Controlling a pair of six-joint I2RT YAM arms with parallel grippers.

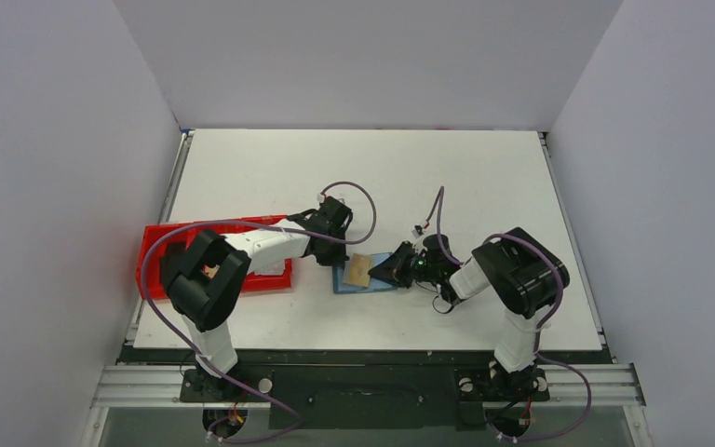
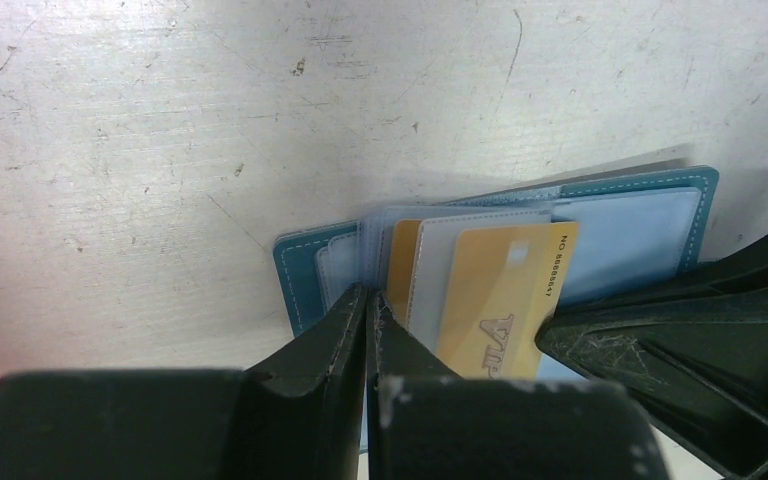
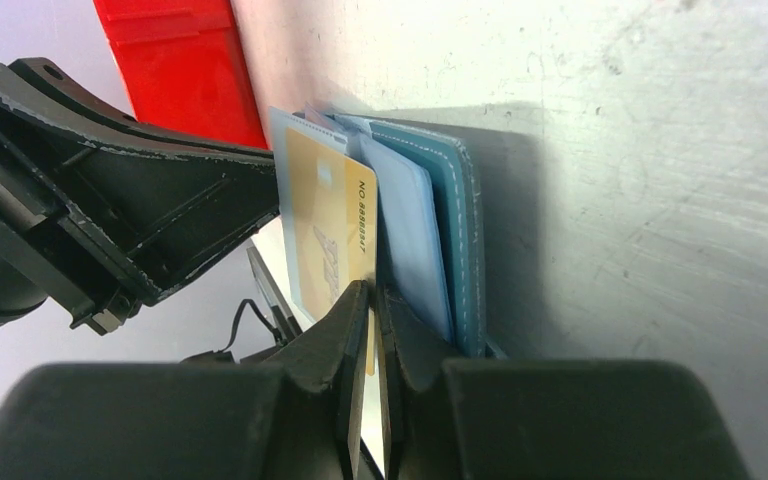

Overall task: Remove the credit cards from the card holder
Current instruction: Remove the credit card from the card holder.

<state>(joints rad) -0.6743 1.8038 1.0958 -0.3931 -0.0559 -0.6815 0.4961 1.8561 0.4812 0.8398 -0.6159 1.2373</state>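
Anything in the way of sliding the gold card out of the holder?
Nothing visible blocks it. The right gripper pinches the gold card; only a clear sleeve overlaps its far end, where the left gripper clamps the card holder.

Open blue card holder [image 2: 640,225] lies flat, gold credit card [image 2: 505,290] (embossed) protruding.
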